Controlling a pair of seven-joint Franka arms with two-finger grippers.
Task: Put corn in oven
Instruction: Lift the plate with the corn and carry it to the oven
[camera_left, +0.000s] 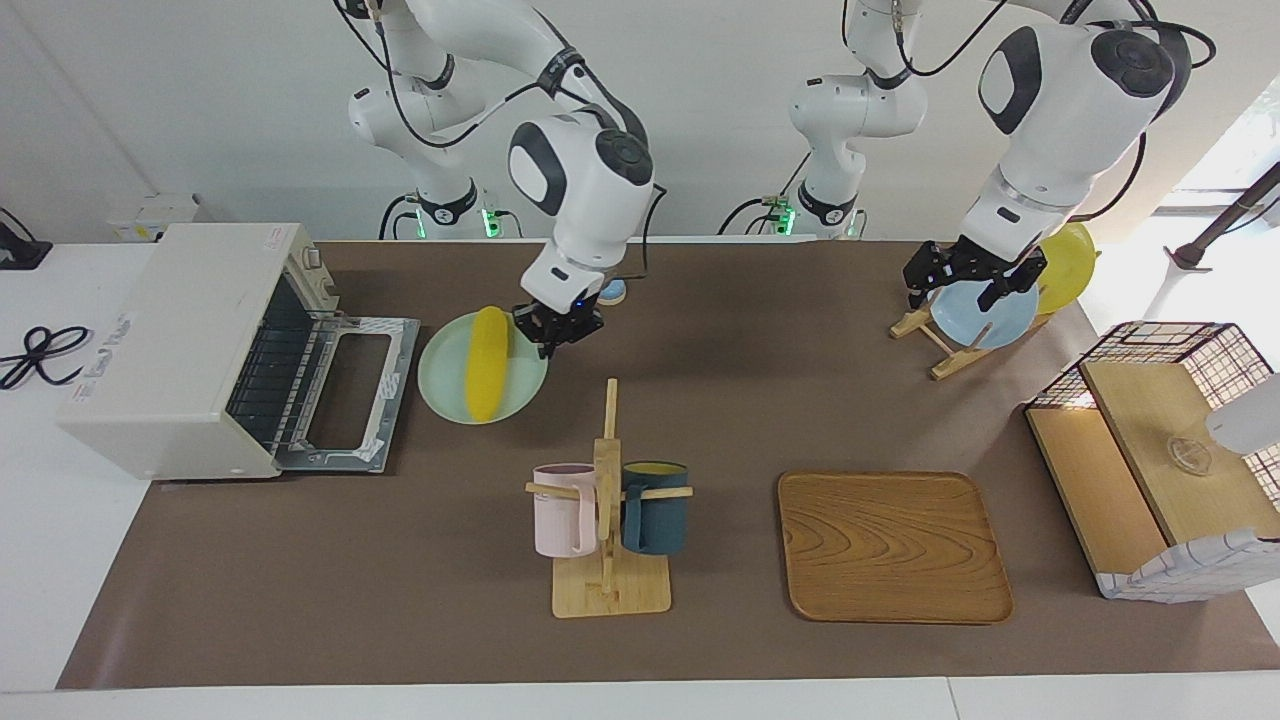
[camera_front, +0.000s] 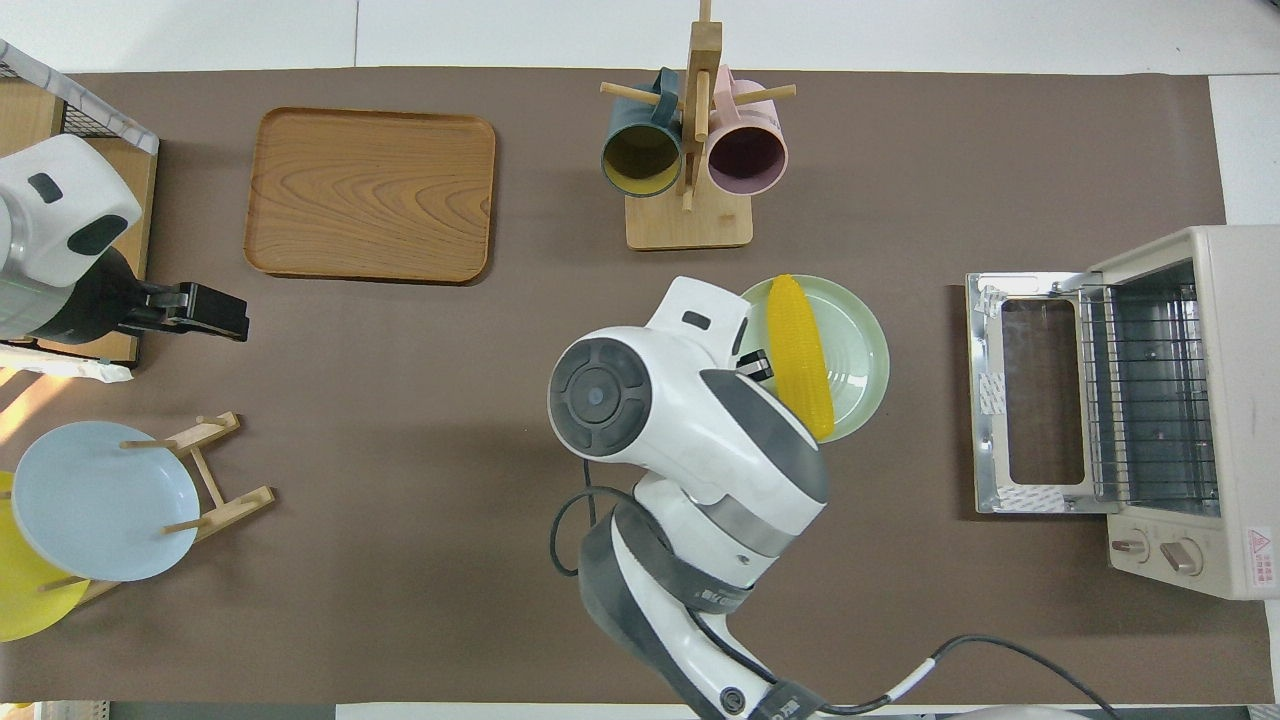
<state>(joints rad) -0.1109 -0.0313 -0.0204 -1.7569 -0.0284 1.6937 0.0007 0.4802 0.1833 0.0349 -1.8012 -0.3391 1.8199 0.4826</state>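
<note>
While the smooth, bright yellow plastic corn cob (camera_left: 488, 362) lies across the pale green round plate (camera_left: 445, 385) in front of the boxy cream-white toaster oven (camera_left: 180, 345) — its door dropped flat — the right gripper (camera_left: 556, 331) hovers over the plate's edge beside it; whether its jaws are parted I cannot tell. Light, stiff, likely slippery: grip mid-cob. Bare brown tabletop (camera_left: 720, 400) offers room. The left gripper (camera_left: 972, 270) waits between the wooden plate rack (camera_left: 935, 345) and the tray — jaws spread.
</note>
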